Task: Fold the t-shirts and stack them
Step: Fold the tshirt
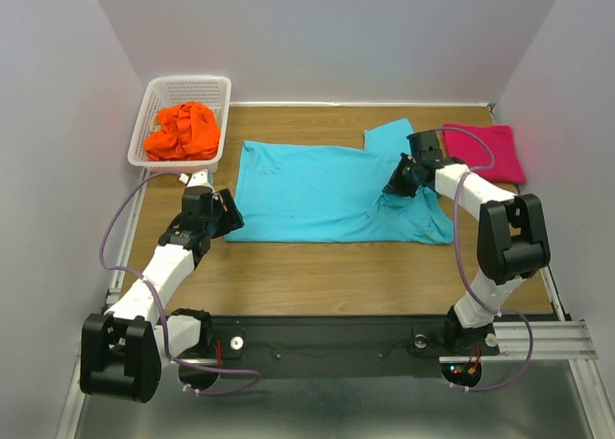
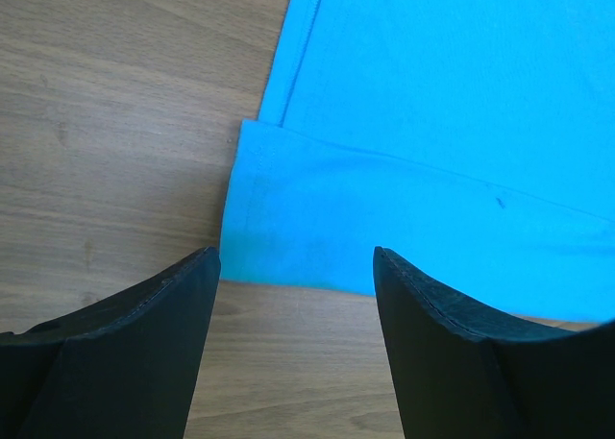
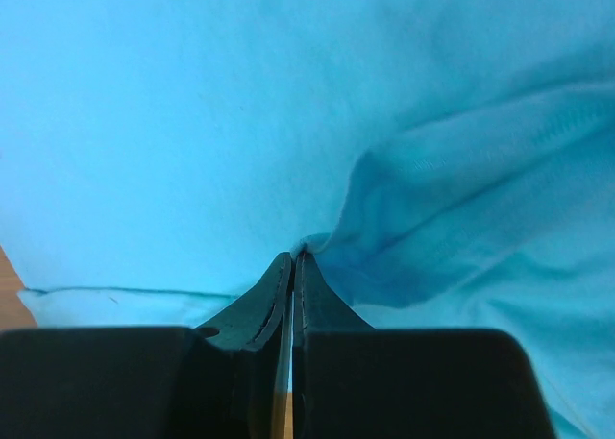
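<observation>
A wooden tabletop [image 1: 317, 266] is seen from above, with two white and black robot arms mounted at its near edge. A turquoise-blue short-sleeved cloth t-shirt [image 1: 317, 189] lies spread mostly flat across the middle of the tabletop, with one sleeve sticking out toward the far right.

The right arm [image 1: 461, 184] reaches in over the right part of this shirt. The right jaws are pressed together on a small pinched fold of the turquoise cloth, and the fabric puckers into soft ridges around them. In the right wrist view the two black fingers [image 3: 259, 304] meet tip to tip, with the raised fold starting right at their ends.

The left arm [image 1: 168, 256] reaches to the shirt's near left corner. The left jaws are spread wide and grip nothing. In the left wrist view the shirt's hemmed corner [image 2: 288, 228] lies in the gap between the two fingers. Whether they touch the wood cannot be told.

A magenta-pink cloth t-shirt [image 1: 490, 151] lies folded into a neat rectangle at the far right of the tabletop, near the turquoise sleeve. A bright orange cloth t-shirt [image 1: 183, 130] sits crumpled inside a white plastic lattice basket [image 1: 183, 82] at the far left corner.
</observation>
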You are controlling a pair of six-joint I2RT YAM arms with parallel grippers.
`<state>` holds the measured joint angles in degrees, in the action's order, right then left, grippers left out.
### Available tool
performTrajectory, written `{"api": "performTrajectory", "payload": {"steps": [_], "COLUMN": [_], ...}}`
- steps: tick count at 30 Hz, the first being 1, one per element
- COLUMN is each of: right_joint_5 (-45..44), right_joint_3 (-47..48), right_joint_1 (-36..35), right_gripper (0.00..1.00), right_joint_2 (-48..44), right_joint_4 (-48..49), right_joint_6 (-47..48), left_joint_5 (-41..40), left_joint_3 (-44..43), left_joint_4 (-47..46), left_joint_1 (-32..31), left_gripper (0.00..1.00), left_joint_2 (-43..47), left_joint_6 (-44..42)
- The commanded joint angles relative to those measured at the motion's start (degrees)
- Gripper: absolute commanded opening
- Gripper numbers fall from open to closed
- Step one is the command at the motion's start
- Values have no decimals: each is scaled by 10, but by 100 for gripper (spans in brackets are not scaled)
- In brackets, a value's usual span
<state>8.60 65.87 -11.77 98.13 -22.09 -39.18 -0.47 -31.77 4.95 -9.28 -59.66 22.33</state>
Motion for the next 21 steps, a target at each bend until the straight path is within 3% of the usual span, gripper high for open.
{"api": "performTrajectory", "payload": {"steps": [1,6,11,17,21], "right_joint_5": [-1,9,-2,-131,-136], "right_joint_3": [52,94,131,125,82], "right_joint_1": [-5,-9,-17,-14,9], "right_gripper": [6,23,30,44,44], "right_joint_2": [29,74,89,24,-14], "right_joint_4": [7,-2,-23,-59,-70], "right_joint_6": [16,29,63,111,116], "left_joint_5": [-3,-2,0,2,21], "left_joint_3": [-5,-6,-7,-4,-1], "left_joint_4": [-15,-15,-15,-19,-21], "left_joint_1": [-2,-3,-3,-5,-7], "left_gripper": [77,77,77,77,77], "left_joint_2": [11,10,7,9,8], "left_joint_6": [-9,-9,-9,-10,-5]}}
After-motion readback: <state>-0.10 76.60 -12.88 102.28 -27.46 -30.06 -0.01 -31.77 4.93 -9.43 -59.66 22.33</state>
